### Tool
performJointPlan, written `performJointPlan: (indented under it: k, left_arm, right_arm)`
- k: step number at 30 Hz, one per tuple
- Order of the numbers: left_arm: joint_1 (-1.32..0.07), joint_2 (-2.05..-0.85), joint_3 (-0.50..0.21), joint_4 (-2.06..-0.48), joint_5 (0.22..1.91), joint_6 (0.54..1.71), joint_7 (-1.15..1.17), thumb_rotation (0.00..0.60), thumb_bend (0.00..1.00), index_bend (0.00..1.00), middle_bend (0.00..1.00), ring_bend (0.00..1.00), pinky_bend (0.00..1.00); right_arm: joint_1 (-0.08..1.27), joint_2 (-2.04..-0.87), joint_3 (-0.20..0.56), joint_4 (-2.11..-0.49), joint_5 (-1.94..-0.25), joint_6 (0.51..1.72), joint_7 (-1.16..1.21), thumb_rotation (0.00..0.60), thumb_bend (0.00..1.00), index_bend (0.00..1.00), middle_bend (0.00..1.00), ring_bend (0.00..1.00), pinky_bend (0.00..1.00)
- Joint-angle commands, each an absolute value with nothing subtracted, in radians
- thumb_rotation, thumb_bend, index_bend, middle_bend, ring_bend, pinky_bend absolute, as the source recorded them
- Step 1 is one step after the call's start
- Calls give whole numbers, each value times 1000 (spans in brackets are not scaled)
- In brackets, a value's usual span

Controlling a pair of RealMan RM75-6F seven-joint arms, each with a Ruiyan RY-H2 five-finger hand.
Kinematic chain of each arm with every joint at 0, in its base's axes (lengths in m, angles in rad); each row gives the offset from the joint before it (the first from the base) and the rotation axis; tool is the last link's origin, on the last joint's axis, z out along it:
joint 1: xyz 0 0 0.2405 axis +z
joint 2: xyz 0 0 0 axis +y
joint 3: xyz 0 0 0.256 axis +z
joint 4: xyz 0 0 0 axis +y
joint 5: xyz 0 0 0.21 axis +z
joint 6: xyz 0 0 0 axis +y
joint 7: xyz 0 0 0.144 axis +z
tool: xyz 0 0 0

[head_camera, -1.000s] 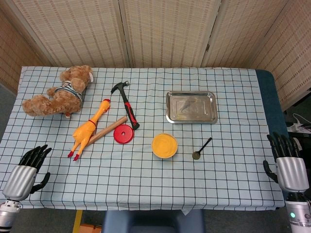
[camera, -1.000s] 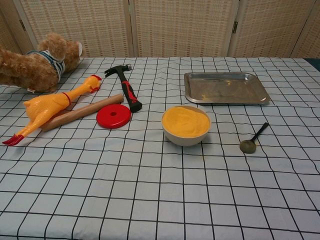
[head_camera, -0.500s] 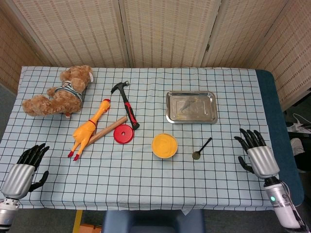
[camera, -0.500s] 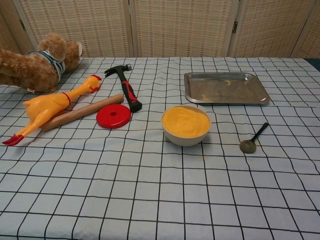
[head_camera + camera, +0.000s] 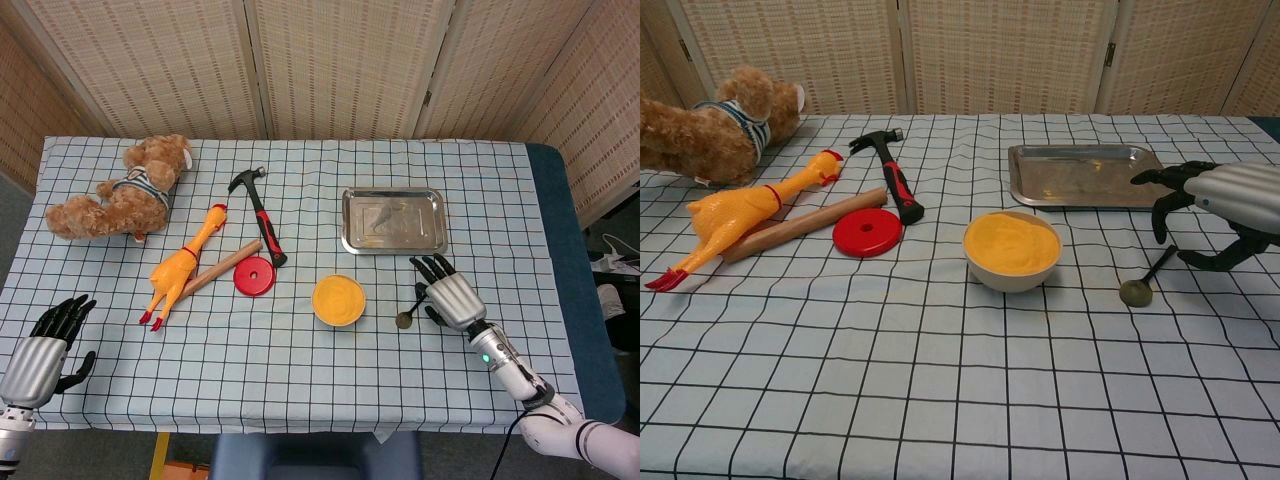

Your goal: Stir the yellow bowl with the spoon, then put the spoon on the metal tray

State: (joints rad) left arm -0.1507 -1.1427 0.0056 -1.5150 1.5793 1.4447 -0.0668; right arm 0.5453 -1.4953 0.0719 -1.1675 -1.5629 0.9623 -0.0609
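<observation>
Head view: right hand [image 5: 452, 296] has swept in from the table's right edge and now hovers over the handle end of the spoon [image 5: 414, 306], fingers spread, holding nothing. Spoon is unmoved, lying flat on the checked cloth just right of the yellow bowl [image 5: 338, 300], bowl end toward the robot. Metal tray [image 5: 393, 220] sits beyond both, nothing in it that can be made out. Left hand [image 5: 42, 347] stays near the front-left corner, has drifted slightly back, fingers apart, nothing in it.

Chest view: right hand [image 5: 1215, 206] has entered the frame from the right; half a second ago it wasn't visible here. Fingers curve down above the spoon [image 5: 1145, 279] handle, not touching it as far as can be told. Yellow bowl [image 5: 1012, 250] and metal tray [image 5: 1090, 177] unchanged.

Read: reach phase, grasp not yet made. Thin handle lying flat on cloth likely needs a low pinch; stir and tray placement still ahead.
</observation>
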Motion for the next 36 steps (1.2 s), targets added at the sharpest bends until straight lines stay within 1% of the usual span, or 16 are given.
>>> performJointPlan:
  k: [1, 8, 21, 24, 31, 36]
  left_arm:
    - [-152, -1142, 6, -1513, 1579, 1441, -71, 600, 450, 0, 0, 0, 117]
    - [-154, -1143, 6, -1510, 1577, 1438, -73, 600, 450, 0, 0, 0, 118]
    - [-155, -1142, 5, -1508, 1573, 1433, -77, 600, 449, 0, 0, 0, 118]
    - [-157, -1142, 6, -1507, 1573, 1431, -79, 600, 449, 0, 0, 0, 118]
    - [-156, -1140, 7, -1507, 1573, 1431, -82, 600, 450, 0, 0, 0, 118]
    - [-154, -1139, 6, -1509, 1575, 1437, -81, 600, 450, 0, 0, 0, 118]
  right_arm:
    - [566, -1527, 50, -1127, -1574, 941, -47, 600, 337, 455, 7, 0, 0]
    - [576, -1554, 29, -1086, -1572, 938, -30, 600, 337, 456, 7, 0, 0]
    - [598, -1602, 15, -1030, -1559, 927, -25, 600, 337, 458, 7, 0, 0]
    - [598, -1611, 14, -1020, -1560, 939, -23, 600, 337, 485, 8, 0, 0]
    - [592, -1626, 10, -997, -1555, 961, -29, 600, 337, 584, 33, 0, 0]
    - [590, -1627, 7, -994, -1549, 965, -39, 600, 337, 600, 36, 0, 0]
